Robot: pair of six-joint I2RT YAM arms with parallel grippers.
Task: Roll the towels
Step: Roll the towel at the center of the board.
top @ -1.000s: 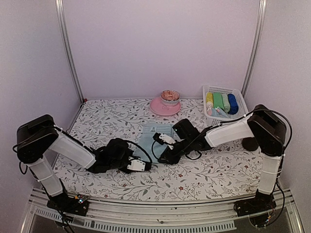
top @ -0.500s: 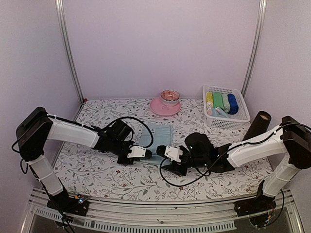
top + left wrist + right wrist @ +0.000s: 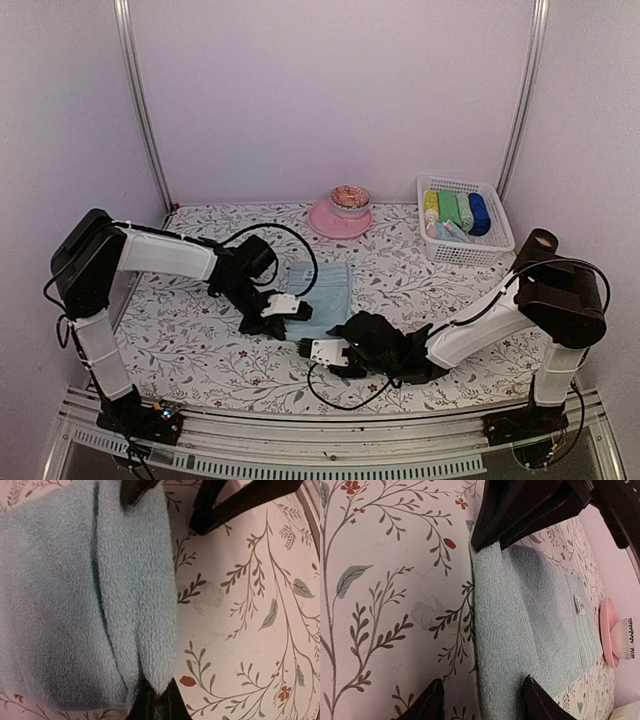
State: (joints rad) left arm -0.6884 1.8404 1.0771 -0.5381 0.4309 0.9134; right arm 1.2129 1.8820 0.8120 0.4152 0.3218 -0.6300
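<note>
One pale blue towel (image 3: 325, 285) lies flat on the flowered table, its near edge folded over. My left gripper (image 3: 288, 318) is at the towel's near left corner. In the left wrist view the left gripper (image 3: 156, 705) is shut on the folded edge of the towel (image 3: 75, 605). My right gripper (image 3: 312, 346) sits low by the towel's near edge. In the right wrist view the right gripper (image 3: 485, 705) stands open, one fingertip on bare table and the other over the towel (image 3: 530, 630), gripping nothing.
A white basket (image 3: 497, 222) at the back right holds yellow, green and blue rolled cloths. A pink plate (image 3: 325, 222) with a small bowl stands at the back centre. A dark upright cylinder (image 3: 540, 242) is by the right arm. Walls enclose three sides.
The left gripper moved up onto the towel's near left corner. The right gripper turned at the towel's near edge, and its jaws opened wider.
</note>
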